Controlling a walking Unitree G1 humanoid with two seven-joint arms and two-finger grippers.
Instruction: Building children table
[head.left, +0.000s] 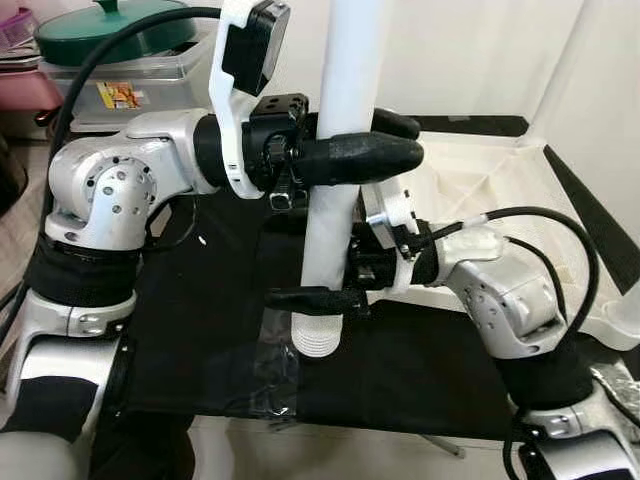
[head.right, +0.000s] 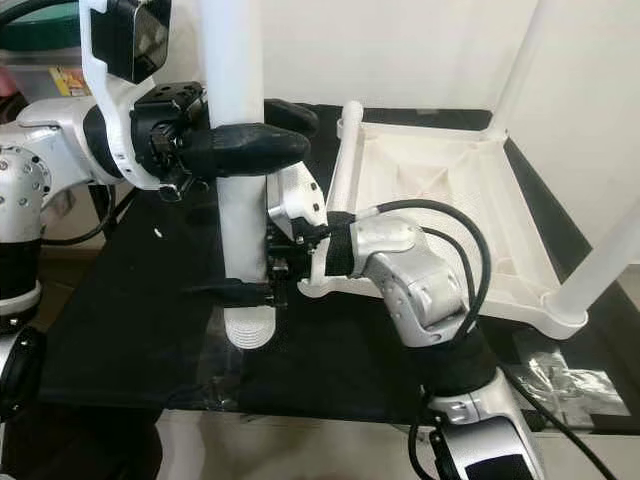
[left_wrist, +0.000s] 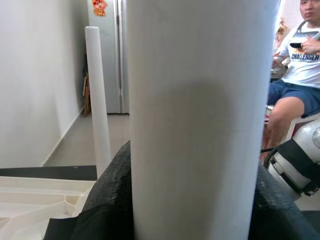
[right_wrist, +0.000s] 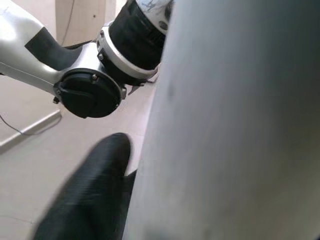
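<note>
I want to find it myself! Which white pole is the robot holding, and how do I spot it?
Look at the black mat in front of the robot, beside the upside-down white table top. The table leg stands upright there, gripped by the left gripper above, with the right gripper open around it below. Unlike the attached legs, its ribbed screw end hangs free.

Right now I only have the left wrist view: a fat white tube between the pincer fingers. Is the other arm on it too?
Observer: Not quite. The right pincer is open around the same white leg, lower down than the left pincer.
Operator: Which end points down?
Observer: The ribbed end. It sticks out just under the right pincer, over the black cloth.
Operator: Where's the tabletop?
Observer: The tabletop lies upside down on the cloth, on the robot's right, with two fitted legs standing up from it.
</note>
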